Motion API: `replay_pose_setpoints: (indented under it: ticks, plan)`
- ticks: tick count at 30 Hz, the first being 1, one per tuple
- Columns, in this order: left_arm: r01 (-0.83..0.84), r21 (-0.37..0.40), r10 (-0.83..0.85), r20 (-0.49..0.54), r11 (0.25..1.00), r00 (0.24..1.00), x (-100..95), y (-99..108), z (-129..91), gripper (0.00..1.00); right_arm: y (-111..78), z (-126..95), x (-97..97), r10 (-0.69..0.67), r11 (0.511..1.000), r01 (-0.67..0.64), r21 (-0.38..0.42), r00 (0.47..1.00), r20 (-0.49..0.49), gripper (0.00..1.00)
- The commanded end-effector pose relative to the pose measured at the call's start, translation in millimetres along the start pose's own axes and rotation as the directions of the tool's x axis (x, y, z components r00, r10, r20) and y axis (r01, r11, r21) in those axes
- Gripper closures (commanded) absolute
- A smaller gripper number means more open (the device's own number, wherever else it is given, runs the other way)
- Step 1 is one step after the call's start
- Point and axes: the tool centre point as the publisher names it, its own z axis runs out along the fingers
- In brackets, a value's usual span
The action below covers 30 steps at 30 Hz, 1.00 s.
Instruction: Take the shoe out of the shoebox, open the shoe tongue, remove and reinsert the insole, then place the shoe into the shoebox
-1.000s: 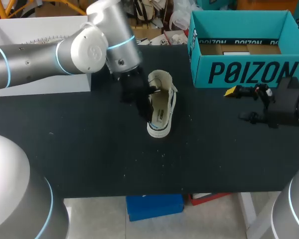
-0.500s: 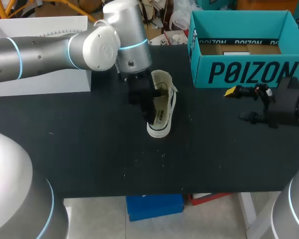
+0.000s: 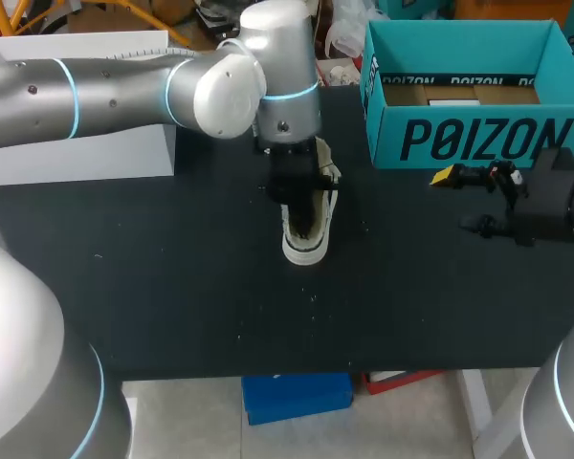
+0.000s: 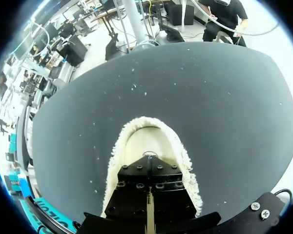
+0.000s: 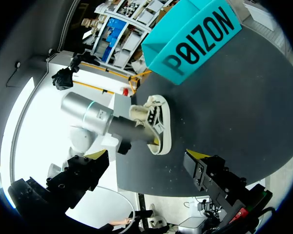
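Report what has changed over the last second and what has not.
The left arm swung toward the shoebox side, carrying the left gripper from beside the shoe to right over its opening. I cannot see that it took hold of anything. The shoe, the shoebox and the right gripper, open near the box, stayed where they were.
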Motion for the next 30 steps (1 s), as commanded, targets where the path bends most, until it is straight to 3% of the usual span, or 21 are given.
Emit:
replay_pose_setpoints:
  ticks: [1, 7, 14, 23, 30]
  plan:
    - [0.011, -0.025, -0.01, 0.028, 1.0, 1.0, 3.9, -10.5, 10.0, 1.0, -0.3, 1.2, 0.6, 0.001, 1.0, -0.001, -0.002, 1.0, 0.002, 0.0]
    - [0.032, 0.001, -0.032, 0.126, 0.999, 0.991, 8.4, -19.8, -13.1, 1.0, -0.3, 1.2, 0.6, 0.001, 1.0, -0.001, -0.002, 1.0, 0.002, 0.0]
    - [0.112, 0.001, -0.105, 0.346, 0.994, 0.932, 25.2, -20.9, -70.5, 1.0, -0.3, 1.2, 0.6, 0.001, 1.0, -0.001, -0.002, 1.0, 0.002, 0.0]
    - [0.211, -0.039, -0.155, 0.554, 0.977, 0.818, 48.9, -2.5, -137.3, 1.0, -0.3, 1.2, 0.6, 0.001, 1.0, -0.001, -0.002, 1.0, 0.002, 0.0]
    - [0.315, -0.094, -0.194, 0.616, 0.944, 0.763, 72.5, 33.6, -164.7, 1.0, -0.3, 1.2, 0.6, 0.001, 1.0, -0.001, -0.002, 1.0, 0.002, 0.0]
